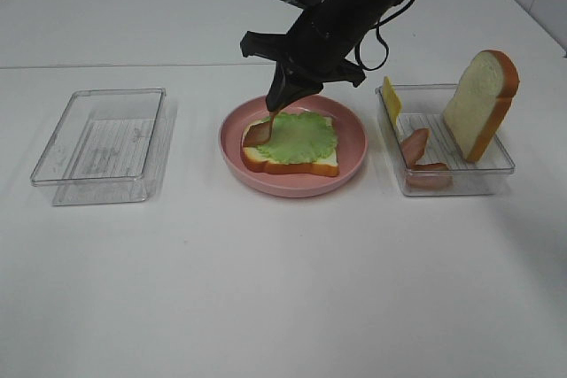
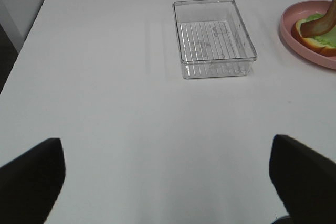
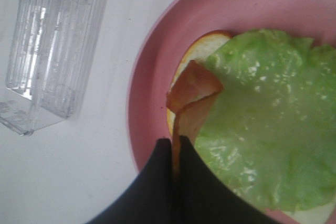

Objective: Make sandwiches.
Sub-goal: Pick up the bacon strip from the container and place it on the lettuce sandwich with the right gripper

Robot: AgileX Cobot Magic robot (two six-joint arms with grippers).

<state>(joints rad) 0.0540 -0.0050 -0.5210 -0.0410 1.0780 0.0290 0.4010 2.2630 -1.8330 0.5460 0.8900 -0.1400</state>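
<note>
While lettuce (image 1: 297, 137) covers most bread (image 1: 266, 160), right pincer (image 1: 275, 110) pinches bacon (image 1: 258, 134).

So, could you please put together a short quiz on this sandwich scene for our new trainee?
1. What is the right pincer shut on? A) a cheese square B) a bacon strip C) nothing
2. True or false: the left pincer is shut on a cheese square.
3. Fill the gap: the bread slice in the pink plate is covered by a ____.
Key: 1 B. 2 False: it stands open, holding nothing. 3 lettuce leaf.
</note>
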